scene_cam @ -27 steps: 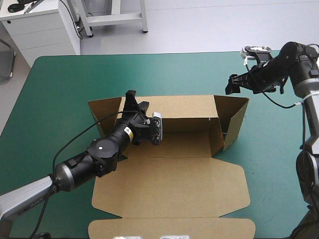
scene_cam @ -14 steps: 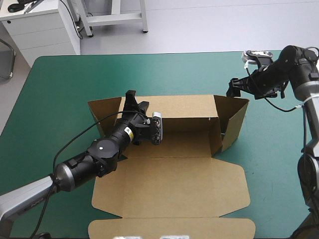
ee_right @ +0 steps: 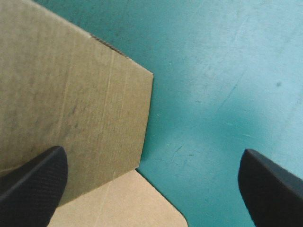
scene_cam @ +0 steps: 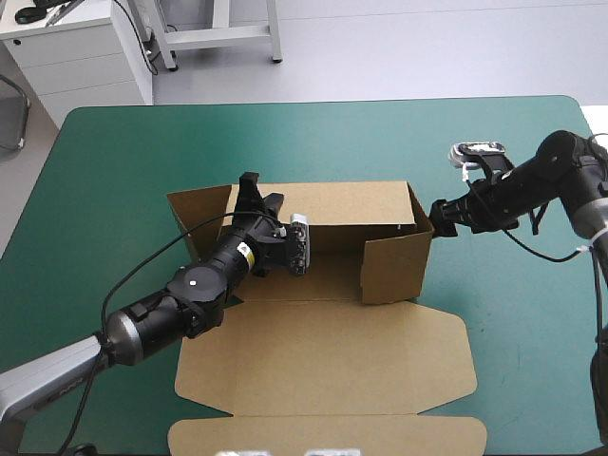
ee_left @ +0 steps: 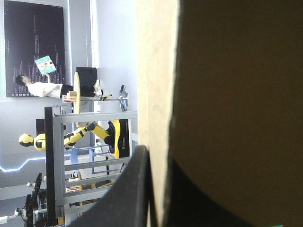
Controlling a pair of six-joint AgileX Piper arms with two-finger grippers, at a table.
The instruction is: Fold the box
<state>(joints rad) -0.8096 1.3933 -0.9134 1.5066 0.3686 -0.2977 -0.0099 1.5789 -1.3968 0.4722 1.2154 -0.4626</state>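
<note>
Near the middle of the teal-green table point(scene_cam: 104, 171) sits the brown box point(scene_cam: 328, 277), its lid point(scene_cam: 323, 366) lying flat toward the near edge. The left gripper point(scene_cam: 255, 197) pinches the back wall point(scene_cam: 347, 204) tight, likely so it stands up. The right gripper point(scene_cam: 439, 217), fingers wide apart, sits right against the side flap point(scene_cam: 394, 269) from outside, probably to push it inward.

box point(scene_cam: 332, 366): plain brown board, unprinted (paler along its cut edges) | table cover point(scene_cam: 123, 171): flat teal-green, a few faint scuffs | right gripper point(scene_cam: 441, 216) fingers point(ee_right: 33, 184): black, fine dotted grain | left gripper point(scene_cam: 261, 193): black too
</note>
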